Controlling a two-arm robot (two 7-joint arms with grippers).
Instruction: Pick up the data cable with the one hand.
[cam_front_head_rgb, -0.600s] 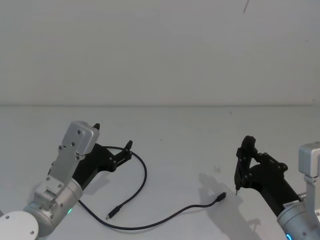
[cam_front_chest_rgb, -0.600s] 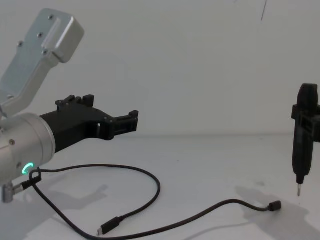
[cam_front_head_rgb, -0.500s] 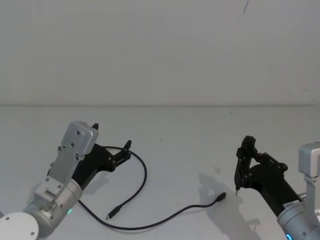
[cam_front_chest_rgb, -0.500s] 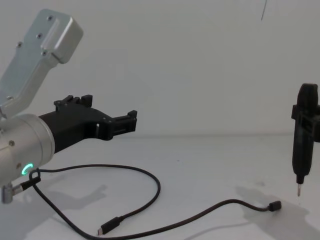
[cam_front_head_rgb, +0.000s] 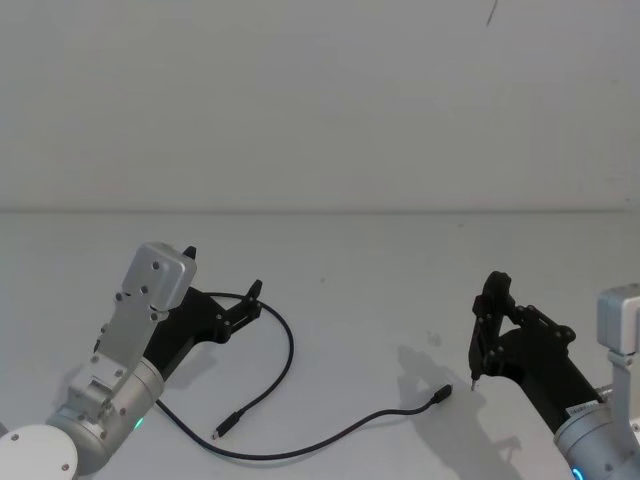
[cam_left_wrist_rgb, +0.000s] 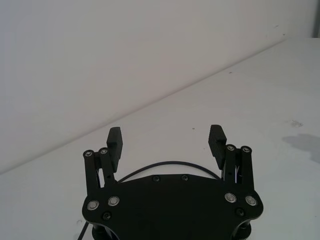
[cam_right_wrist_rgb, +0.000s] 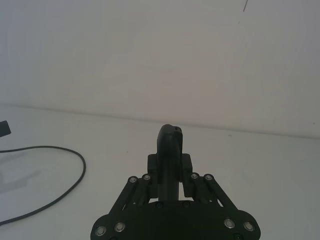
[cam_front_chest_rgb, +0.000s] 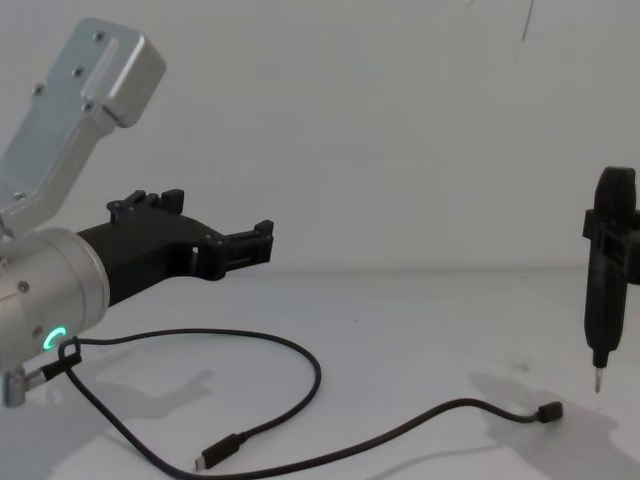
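**Approach to the cable; grasp not yet made.**
The left tool (cam_front_head_rgb: 225, 272) was held wide open and empty well above the surface (cam_front_head_rgb: 380, 270), over the far bend of the cable (cam_front_head_rgb: 291, 345). The cable lay looped across the near left part of the surface, one plug trailing toward the right tool (cam_front_head_rgb: 492, 318), which was closed on a probe (cam_front_head_rgb: 476, 362) near the right edge. Lowering until the thin cord was straddled, then full closing, was judged to be needed next.
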